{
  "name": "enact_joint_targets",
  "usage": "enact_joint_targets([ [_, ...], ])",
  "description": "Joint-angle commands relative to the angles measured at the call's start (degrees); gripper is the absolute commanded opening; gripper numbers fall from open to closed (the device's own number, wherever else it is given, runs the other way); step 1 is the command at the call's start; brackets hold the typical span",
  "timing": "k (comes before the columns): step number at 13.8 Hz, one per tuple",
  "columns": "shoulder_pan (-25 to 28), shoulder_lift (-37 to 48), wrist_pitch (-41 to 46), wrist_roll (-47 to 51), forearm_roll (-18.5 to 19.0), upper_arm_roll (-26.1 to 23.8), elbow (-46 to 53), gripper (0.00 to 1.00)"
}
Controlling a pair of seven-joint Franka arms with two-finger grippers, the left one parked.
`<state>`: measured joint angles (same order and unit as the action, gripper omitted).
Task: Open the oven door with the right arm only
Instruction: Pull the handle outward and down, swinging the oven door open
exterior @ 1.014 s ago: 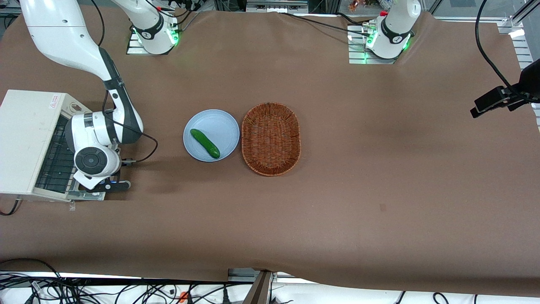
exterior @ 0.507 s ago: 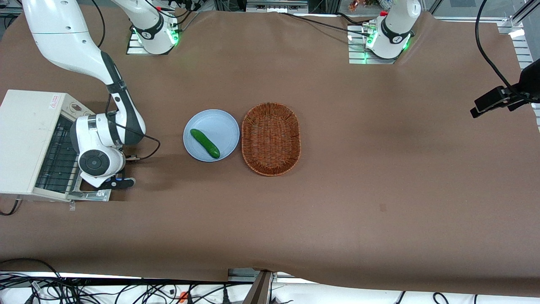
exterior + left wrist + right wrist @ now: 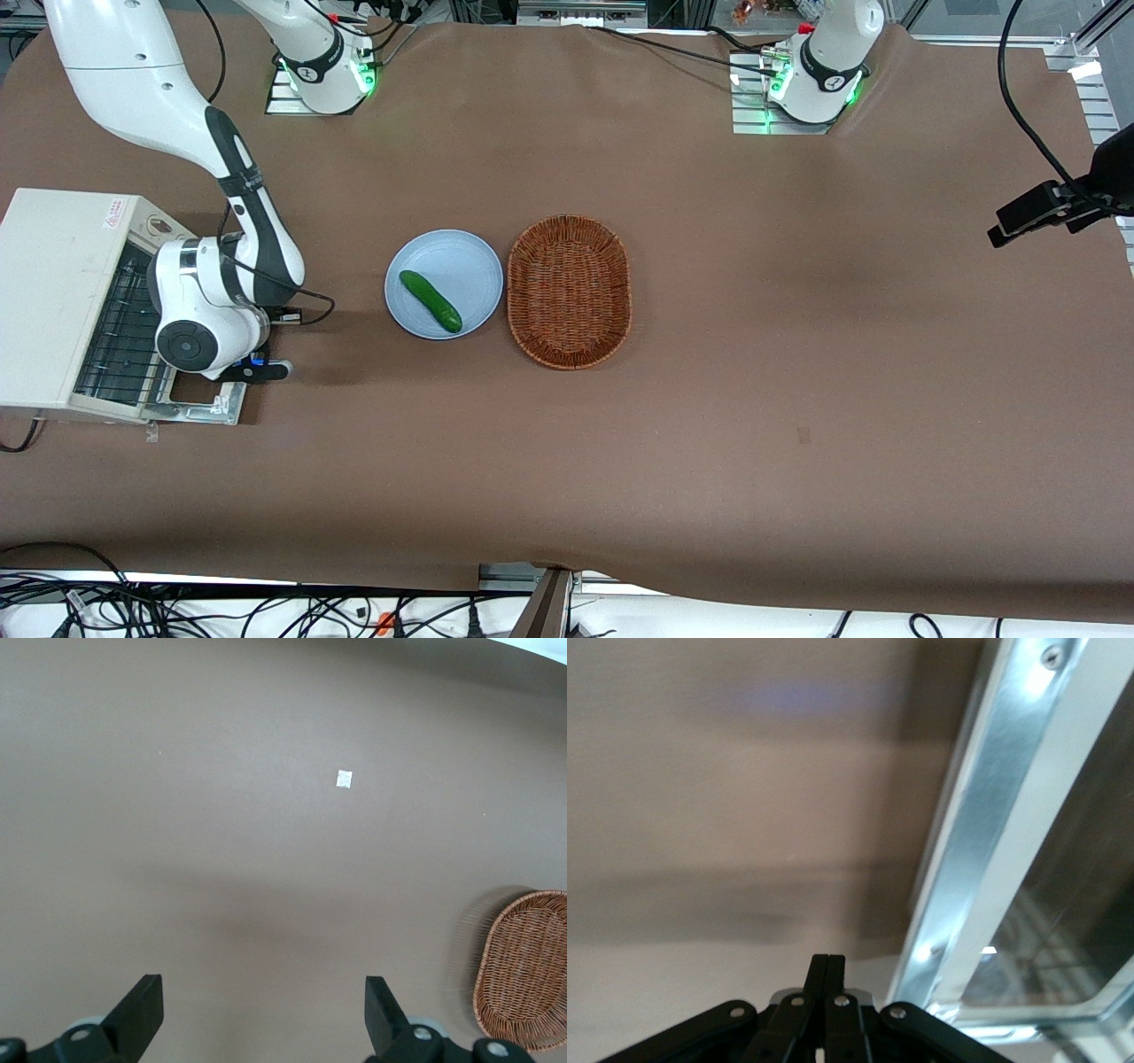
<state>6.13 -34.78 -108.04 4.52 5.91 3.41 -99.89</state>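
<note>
The white toaster oven (image 3: pixel 53 292) stands at the working arm's end of the table, its wire rack (image 3: pixel 120 328) showing. The oven door (image 3: pixel 202 409) is swung down, low over the table in front of the oven. The right arm (image 3: pixel 226 275) bends down over it, and its round wrist cap (image 3: pixel 186 346) hides most of the door. In the right wrist view my gripper (image 3: pixel 828 964) is shut with nothing between its fingers. It hangs over bare table beside the door's silver frame (image 3: pixel 983 815) and dark glass (image 3: pixel 1085 904).
A light blue plate (image 3: pixel 461 257) with a green cucumber (image 3: pixel 431 301) lies mid-table, beside a brown wicker basket (image 3: pixel 569 291) that also shows in the left wrist view (image 3: pixel 524 970). The arm bases (image 3: pixel 323 62) stand farthest from the front camera.
The door's silver frame has swung farther out and down from the oven. The wrist has turned, and its black part has shifted away from the oven and from the front camera.
</note>
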Motion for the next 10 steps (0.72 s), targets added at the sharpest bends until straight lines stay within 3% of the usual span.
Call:
enact_joint_targets([
  [1,-0.6,3.7,5.6,-1.1,-4.1,-0.7,2.6,0.30],
  [2,-0.6,4.6,7.6,-1.5,-4.7,-0.7,4.5,0.74],
  [3,-0.7,5.8,8.4,-2.8,-5.8,-0.5,6.0,1.00],
  [7,-1.3,13.5,16.9,-3.5,-8.0,0.3,10.5,1.00],
  [10,-1.0,15.0,18.5,-4.9,-8.3,-0.3,22.7,1.00],
])
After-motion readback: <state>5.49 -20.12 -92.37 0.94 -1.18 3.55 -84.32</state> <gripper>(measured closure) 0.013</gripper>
